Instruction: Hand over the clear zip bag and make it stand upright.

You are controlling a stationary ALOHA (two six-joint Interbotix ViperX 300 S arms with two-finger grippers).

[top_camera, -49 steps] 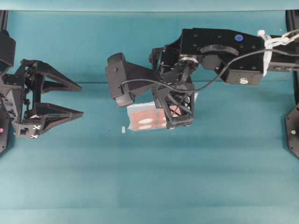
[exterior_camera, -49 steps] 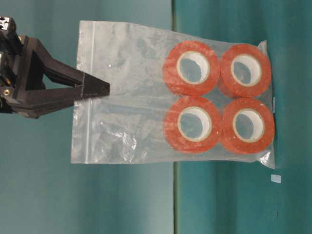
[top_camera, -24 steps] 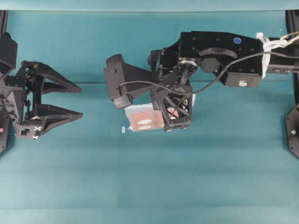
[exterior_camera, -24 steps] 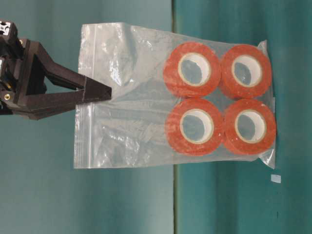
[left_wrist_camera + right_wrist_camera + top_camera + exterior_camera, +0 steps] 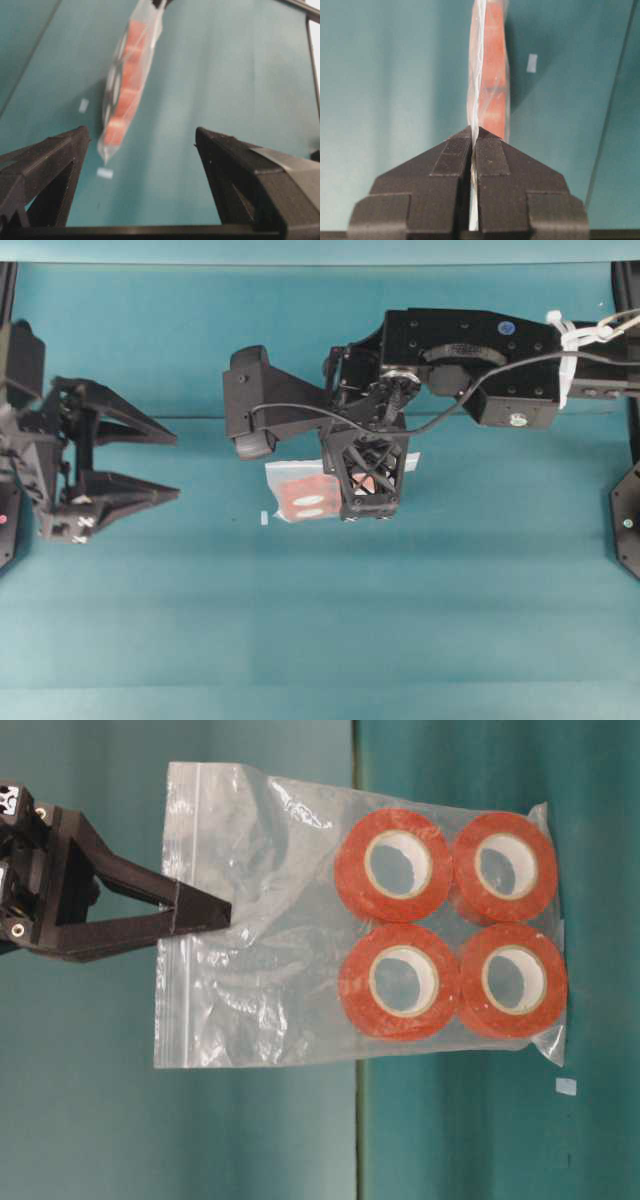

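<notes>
A teal counter (image 5: 330, 620) fills the views, with a faint straight seam (image 5: 200, 418) running side to side across its far half. One small white scrap (image 5: 264, 519) lies flat near the counter's middle, somewhat left of centre.

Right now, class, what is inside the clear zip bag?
Inside the clear zip bag, four orange-red rolls with white cores show. Its upper part looks empty; nothing is hidden.

No words, labels, brands or numbers can be read anywhere in these views; any markings are too small.
</notes>
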